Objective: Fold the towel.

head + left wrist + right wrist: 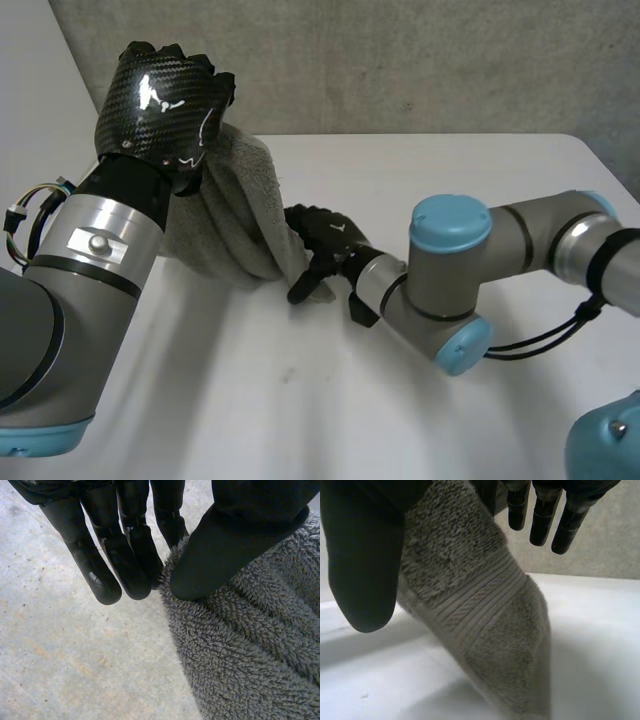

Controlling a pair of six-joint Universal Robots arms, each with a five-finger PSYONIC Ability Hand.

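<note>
One robot hand (160, 100) (325, 240) pinching towel (235, 205), the other open beside it, ribbed band (480, 597)

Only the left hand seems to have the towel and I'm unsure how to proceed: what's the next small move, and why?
Probably close the right hand on the towel's low corner. The left pinches the grey terry towel high, the right is open by a hemmed corner low by the white table, so the cloth hangs from the left hand alone.

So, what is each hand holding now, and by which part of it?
Only the left hand holds the grey towel. The left hand pinches its raised top edge between thumb and fingers; the right hand is open by a lower end near the woven band.
</note>
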